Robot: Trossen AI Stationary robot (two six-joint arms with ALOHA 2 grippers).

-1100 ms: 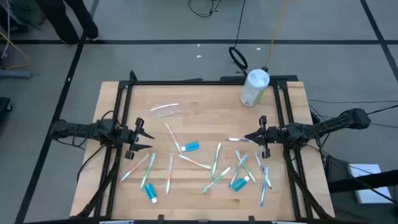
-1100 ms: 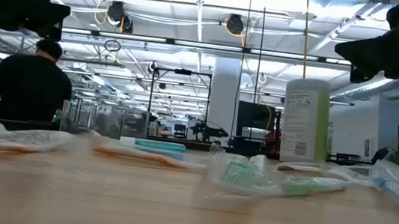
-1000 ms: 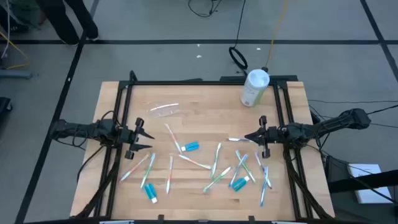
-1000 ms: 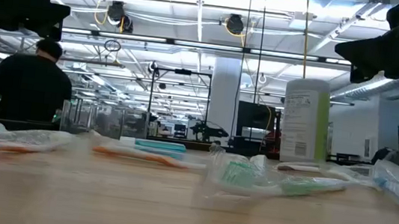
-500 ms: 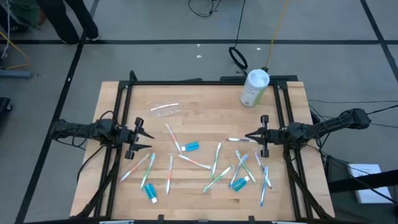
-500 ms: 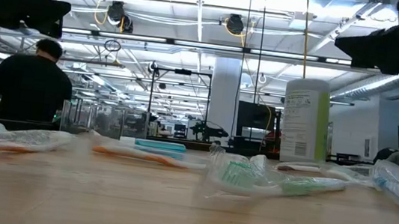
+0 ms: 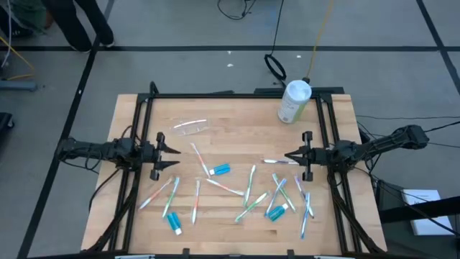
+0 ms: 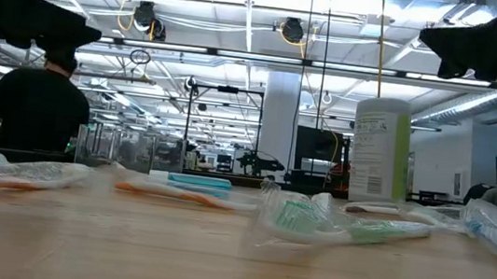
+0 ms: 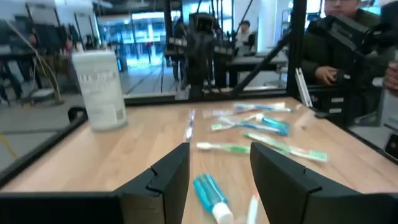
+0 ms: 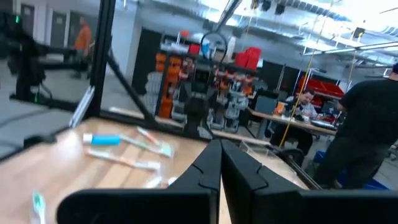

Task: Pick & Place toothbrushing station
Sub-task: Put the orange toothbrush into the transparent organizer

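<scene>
Clear plastic holder (image 7: 190, 127) is seen standing upright on the wooden counter (image 7: 237, 115), beyond the released left pincer (image 7: 171, 152), apart. Thin pale toothbrushes (image 7: 249, 184) and blue tubes (image 7: 221, 170) are scattered between it and the clenched right pincer (image 7: 287, 157).

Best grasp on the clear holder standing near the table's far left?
Probably the holder wall at mid-length, from straight above, fingers across its short width. It stands upright, long axis roughly left-right, with bare wood around it. The left gripper, open, is nearest; the right gripper is shut.
</scene>
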